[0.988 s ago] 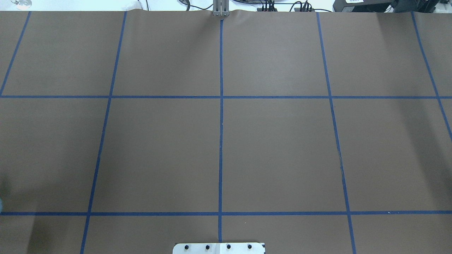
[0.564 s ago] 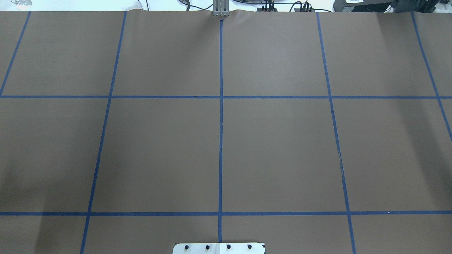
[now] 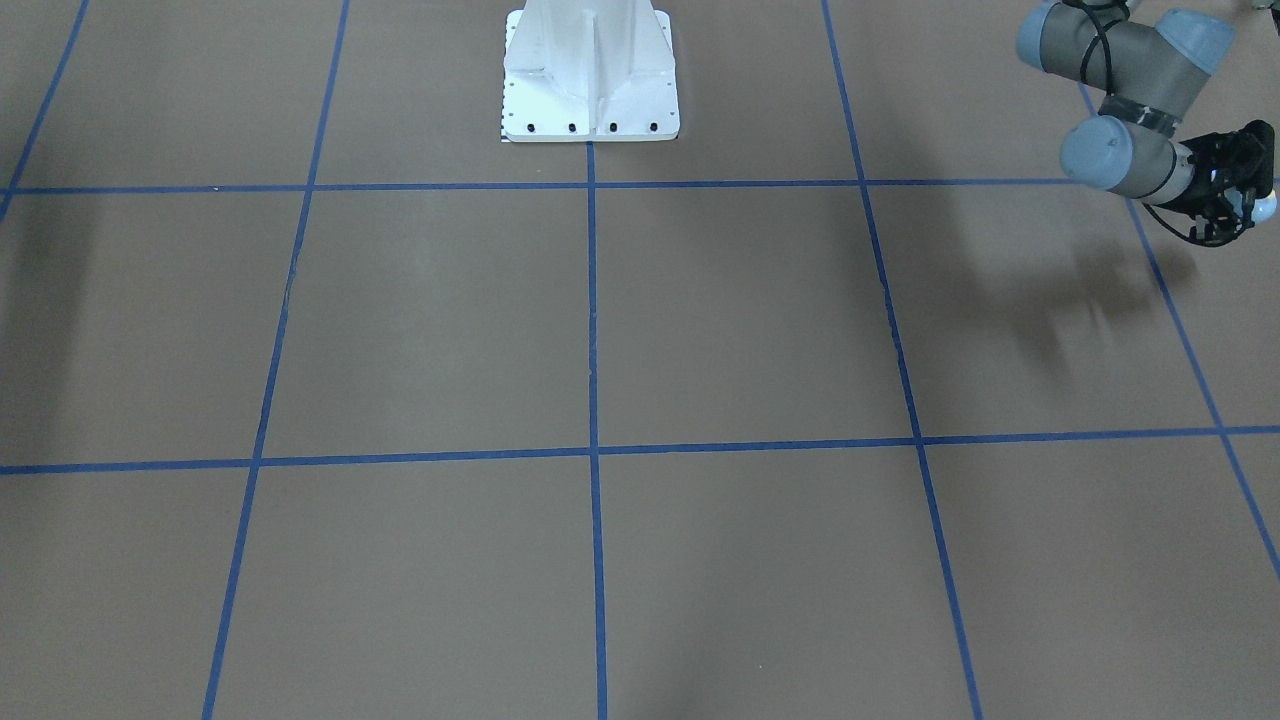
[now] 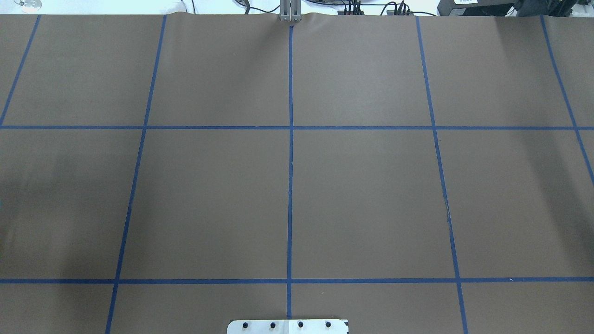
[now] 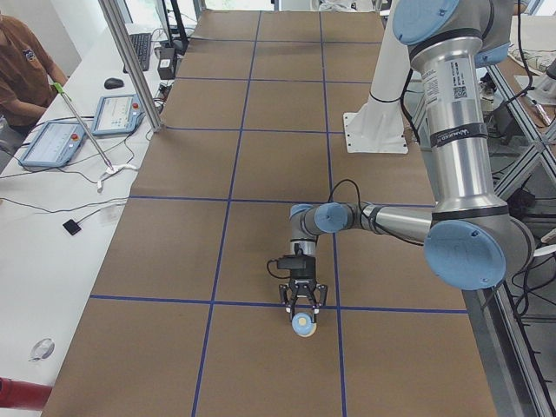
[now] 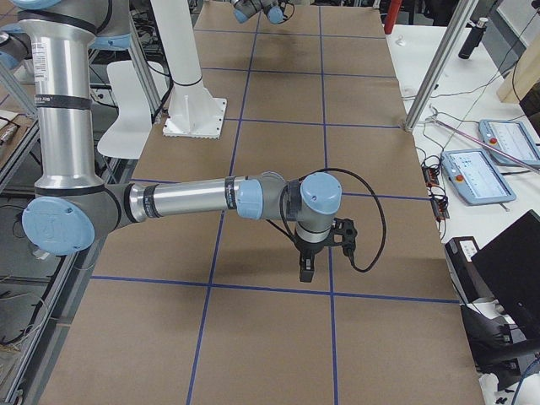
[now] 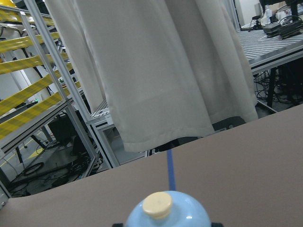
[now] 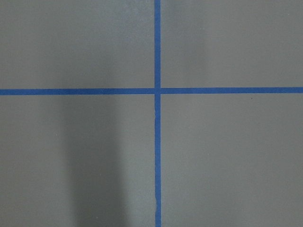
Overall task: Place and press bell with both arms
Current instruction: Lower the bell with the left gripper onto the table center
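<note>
My left gripper point(image 3: 1240, 195) is shut on the light-blue bell point(image 3: 1266, 207) and holds it above the brown table near its left end. The exterior left view shows the same gripper point(image 5: 302, 306) with the bell point(image 5: 303, 325) at its tip, over a blue tape line. In the left wrist view the bell point(image 7: 170, 215) fills the bottom edge, with its cream button point(image 7: 157, 204) on top. My right gripper point(image 6: 307, 268) points down above the table near its right end. It is wide open. No arm shows in the overhead view.
The white pedestal base point(image 3: 590, 80) stands at the robot's side of the brown table point(image 4: 371, 195), which is gridded with blue tape. A side desk with tablets point(image 5: 52, 143), a seated person point(image 5: 22, 69) and a metal post point(image 5: 130, 61) lie beyond the far edge.
In the overhead view the shadow at the left edge has shifted away from the robot. A small blue spot at that edge has gone. Nothing else differs.
</note>
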